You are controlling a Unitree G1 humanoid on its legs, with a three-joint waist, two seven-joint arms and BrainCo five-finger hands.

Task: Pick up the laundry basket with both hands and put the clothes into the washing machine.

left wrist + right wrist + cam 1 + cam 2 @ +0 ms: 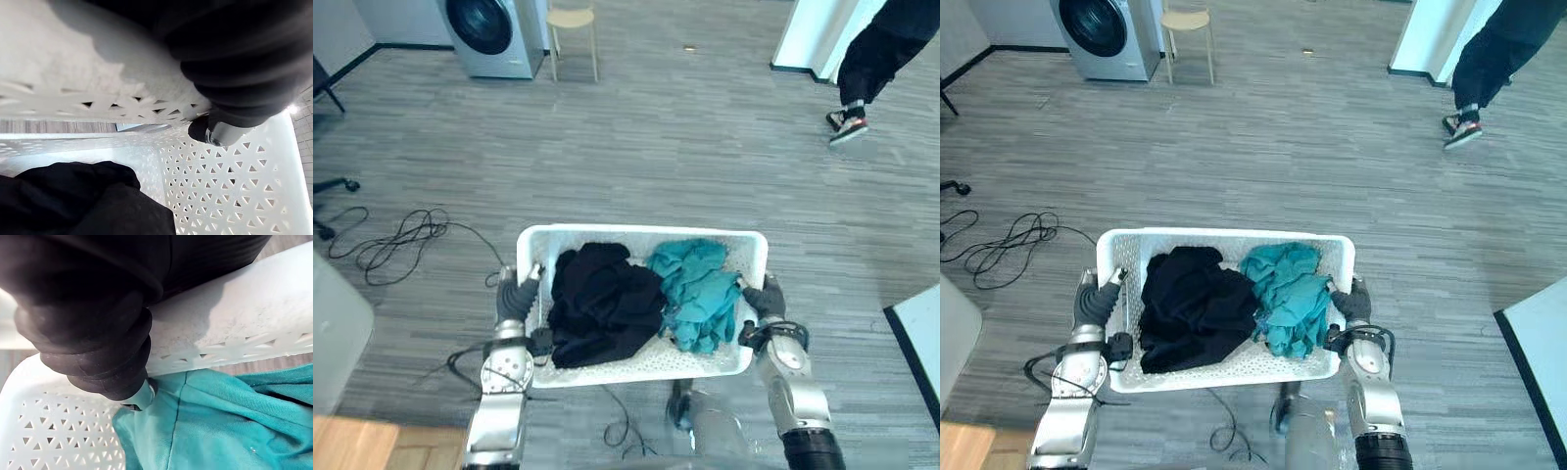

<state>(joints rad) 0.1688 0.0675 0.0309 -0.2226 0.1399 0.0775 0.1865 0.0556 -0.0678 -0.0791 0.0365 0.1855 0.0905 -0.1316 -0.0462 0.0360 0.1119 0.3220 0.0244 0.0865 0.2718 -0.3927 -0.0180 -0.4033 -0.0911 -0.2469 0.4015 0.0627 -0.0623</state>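
You were at the carry step here, I'd say. The basket (pixel 636 233) sat right in front of you, crosswise, and looked lifted off the floor, though I couldn't swear to it. Your left hand (pixel 516 294) was clamped on the left rim and your right hand (pixel 764 297) on the right rim. Each wrist view had a fingertip hooked over the edge into the basket: the left one (pixel 210 132) against the lattice wall, the right one (pixel 139 399) touching the teal clothes (pixel 700 289). So both hands were gripping the basket, not just resting on it. The black clothes (pixel 602 299) were piled in the left half and the teal ones in the right half, the two piles touching in the middle.

The washer (pixel 494 34) was well off, ahead and to your left, with its round door facing out. The door looked closed. To my eye, the next move was to walk and turn left while keeping the basket level so nothing spilled.

Stuff to watch: a stool (pixel 573 24) stood just beside the washer on its right, so the approach needed to stay left of it. A person (pixel 876 59) was walking far off on your right, away from your line. A white panel (pixel 920 333) sat low on your right, close enough to clip on a wide turn.
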